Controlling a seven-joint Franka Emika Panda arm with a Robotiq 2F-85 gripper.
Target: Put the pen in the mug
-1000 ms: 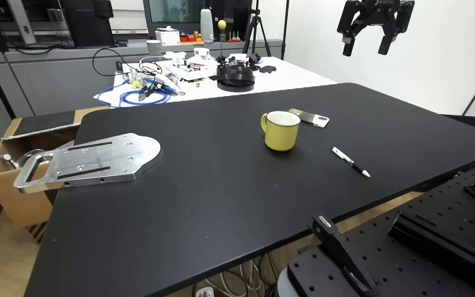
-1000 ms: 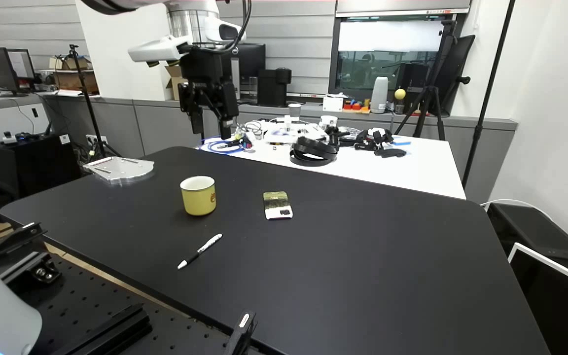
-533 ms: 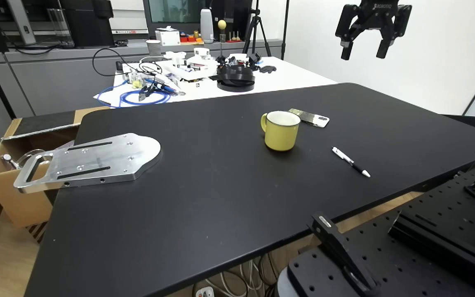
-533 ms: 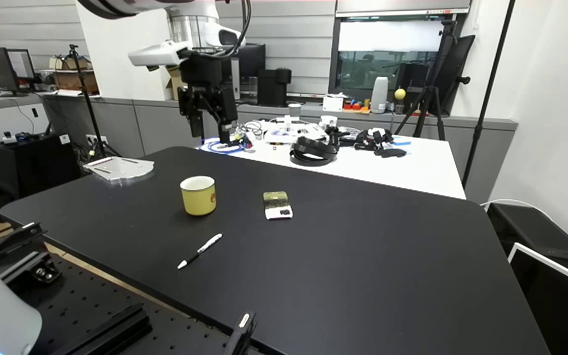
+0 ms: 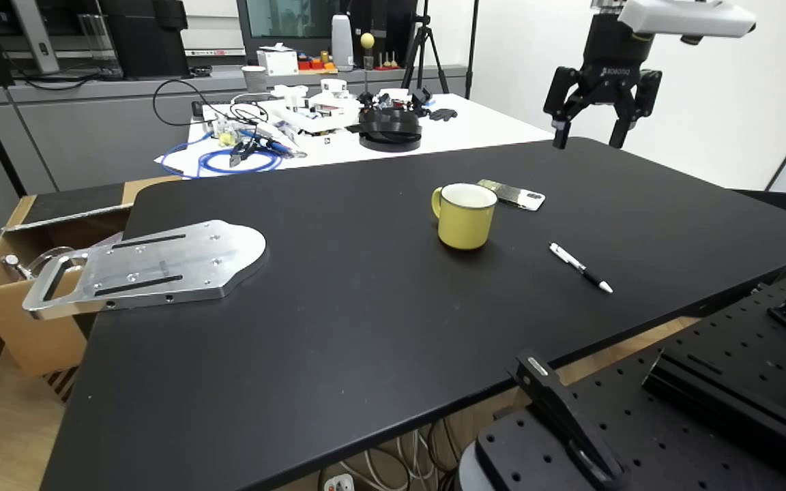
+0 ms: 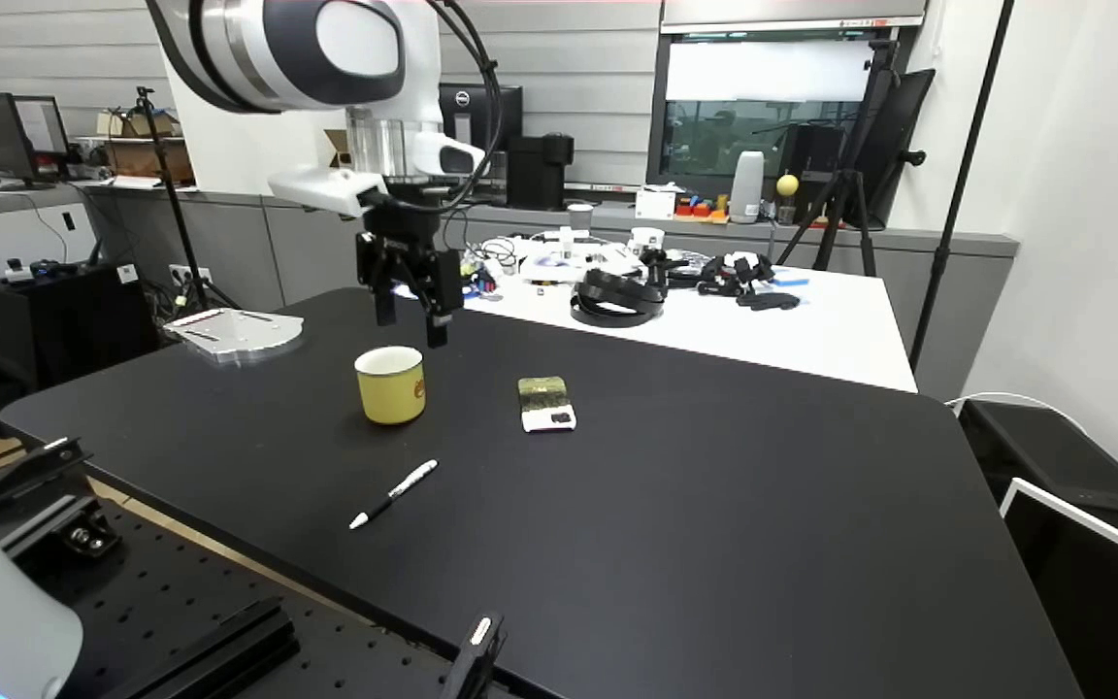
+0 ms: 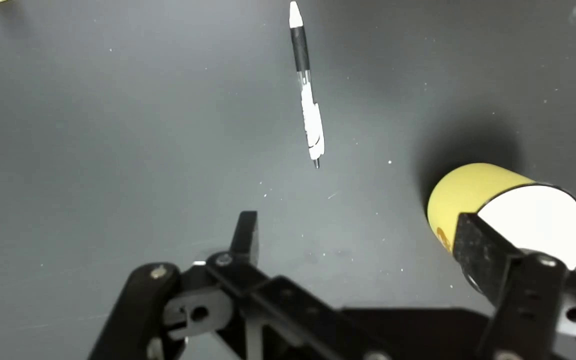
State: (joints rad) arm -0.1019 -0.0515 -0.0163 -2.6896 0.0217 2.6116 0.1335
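The white pen point(image 5: 580, 267) with a black grip lies flat on the black table in both exterior views point(image 6: 412, 480). In the wrist view the pen point(image 7: 312, 120) lies ahead of the fingers. The yellow-green mug point(image 5: 464, 225) stands upright beside it, also in an exterior view point(image 6: 391, 395). In the wrist view the mug point(image 7: 460, 195) is at the right, partly hidden by a finger. My gripper point(image 5: 589, 140) is open and empty, well above the table. It also shows open in an exterior view point(image 6: 411, 327) and in the wrist view point(image 7: 355, 220).
A small flat grey-white object point(image 6: 546, 405) lies near the mug, also in an exterior view point(image 5: 512, 194). A metal plate point(image 5: 161, 266) lies at one table end. A white side table holds cables and a black round device point(image 5: 390, 129). Black rails point(image 5: 570, 423) run past the table edge.
My gripper has moved down toward the table, mostly in the last half second, and more of the arm shows. It stays open. The pen and mug have not moved.
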